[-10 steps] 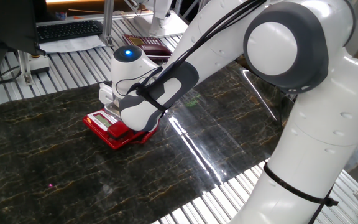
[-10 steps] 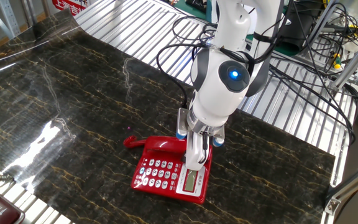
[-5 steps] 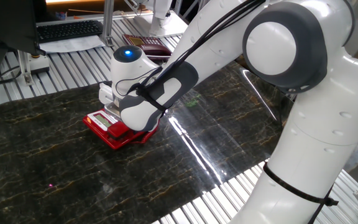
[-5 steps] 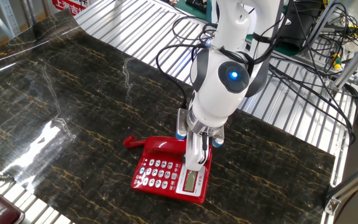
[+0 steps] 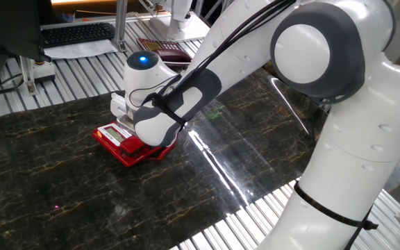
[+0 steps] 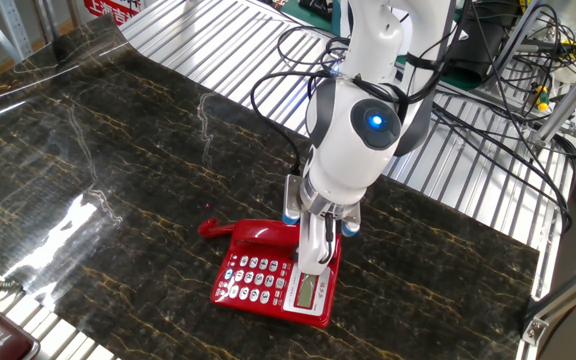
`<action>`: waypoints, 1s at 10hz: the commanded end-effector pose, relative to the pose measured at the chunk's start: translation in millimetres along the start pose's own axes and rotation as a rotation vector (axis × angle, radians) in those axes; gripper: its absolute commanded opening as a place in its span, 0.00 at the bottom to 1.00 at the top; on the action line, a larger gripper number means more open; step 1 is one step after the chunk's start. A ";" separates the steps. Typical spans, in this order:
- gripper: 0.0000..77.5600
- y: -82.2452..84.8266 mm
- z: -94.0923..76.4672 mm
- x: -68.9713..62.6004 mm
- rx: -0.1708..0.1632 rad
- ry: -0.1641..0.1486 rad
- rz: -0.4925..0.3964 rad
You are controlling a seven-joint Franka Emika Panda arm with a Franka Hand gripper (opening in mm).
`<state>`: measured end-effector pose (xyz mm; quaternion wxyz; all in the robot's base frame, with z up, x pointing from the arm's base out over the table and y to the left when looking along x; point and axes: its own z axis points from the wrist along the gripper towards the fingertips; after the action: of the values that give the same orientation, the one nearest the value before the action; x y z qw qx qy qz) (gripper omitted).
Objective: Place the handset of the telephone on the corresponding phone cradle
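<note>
Showing keypad (image 6: pixel 253 275) one view only; tool (image 6: pixel 313 262) over telephone (image 6: pixel 313 300).

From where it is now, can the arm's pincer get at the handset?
Probably yes. The pincer is already down at the back of the telephone, right at the handset lying along the phone's far edge, and nothing stands between them. Whether its fingers already touch the handset cannot be told.
</note>
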<state>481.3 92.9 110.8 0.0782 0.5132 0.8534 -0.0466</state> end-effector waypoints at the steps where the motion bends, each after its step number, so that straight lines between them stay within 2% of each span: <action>1: 0.01 1.6 -1.4 -0.8 -0.007 -0.001 -0.007; 10: 0.01 1.7 -1.2 -0.7 -0.010 -0.003 0.002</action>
<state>481.8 93.1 110.8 0.0798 0.5131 0.8535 -0.0437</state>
